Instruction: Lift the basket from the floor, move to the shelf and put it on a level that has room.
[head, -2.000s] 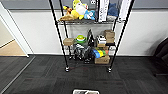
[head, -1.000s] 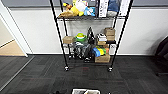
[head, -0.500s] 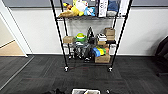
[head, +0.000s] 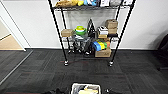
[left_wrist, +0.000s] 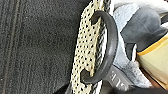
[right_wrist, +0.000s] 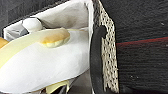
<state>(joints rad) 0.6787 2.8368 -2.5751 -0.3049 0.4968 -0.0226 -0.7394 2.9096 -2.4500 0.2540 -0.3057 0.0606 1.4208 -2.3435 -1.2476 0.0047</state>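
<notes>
Dark charcoal floor (head: 45, 72) of ribbed carpet tiles across the foreground, meeting a white wall (head: 32, 22) behind; tan wooden flooring (head: 8, 43) past a doorway on the left, with a thin strip running along the carpet edge there. Shelf (head: 91, 32) against the wall straight ahead, black posts on castors, well apart from the basket. Cardboard boxes (head: 111, 26), a green bowl (head: 80, 30) and coloured rolls (head: 100, 45) crowded on its lower tiers, plush toys (head: 67, 3) on the tier above. Basket (head: 85, 88) at the bottom edge of the head view, centred before the shelf, holding soft white and yellow items. In the left wrist view, checkered basket side (left_wrist: 86, 47) and black loop handle (left_wrist: 107, 47) close up over carpet, grey cloth inside. In the right wrist view, the other handle (right_wrist: 96, 57) beside a white and yellow plush. The left pincer is spread; cannot tell whether the right one is spread or pressed together.
</notes>
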